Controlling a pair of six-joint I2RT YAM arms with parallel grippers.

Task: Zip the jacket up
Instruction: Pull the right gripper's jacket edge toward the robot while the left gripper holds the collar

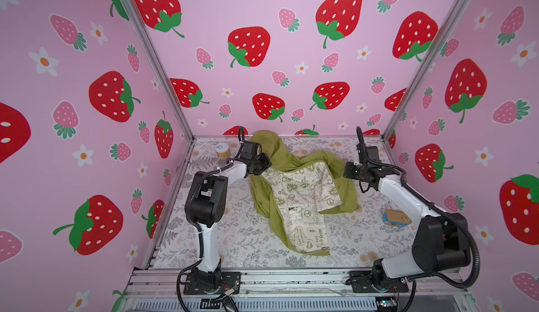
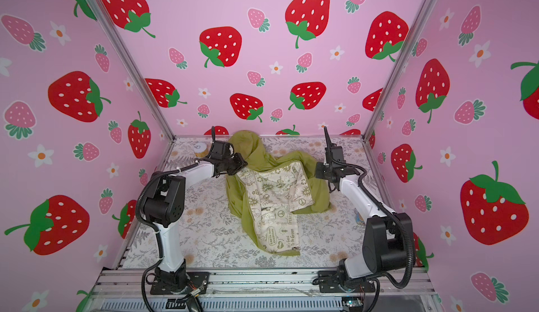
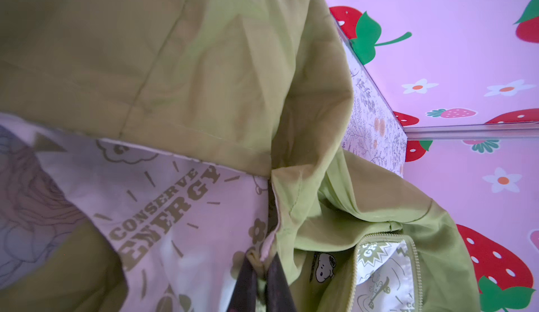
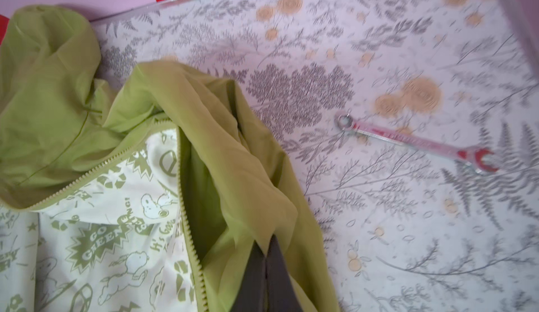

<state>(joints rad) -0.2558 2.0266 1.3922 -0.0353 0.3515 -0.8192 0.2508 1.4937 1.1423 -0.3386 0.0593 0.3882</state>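
Note:
The olive-green jacket (image 1: 300, 191) (image 2: 274, 196) lies spread on the table in both top views, its cream printed lining facing up and its hood bunched toward the back wall. My left gripper (image 1: 264, 169) (image 2: 241, 166) is at its left upper edge. In the left wrist view that gripper (image 3: 262, 255) is shut on a fold of jacket (image 3: 204, 62) edge. My right gripper (image 1: 347, 171) (image 2: 318, 174) is at the right side. In the right wrist view it (image 4: 266, 247) is shut on thin green fabric of the jacket (image 4: 218, 138), beside the open zipper teeth (image 4: 186, 217). No zipper pull shows.
A small jar with a white lid (image 1: 222, 149) (image 2: 200, 148) stands at the back left. A blue and tan tin (image 1: 396, 217) lies at the right, by my right arm. A silver and red wrench (image 4: 417, 141) lies on the floral tabletop (image 1: 248, 237). Pink strawberry walls enclose three sides.

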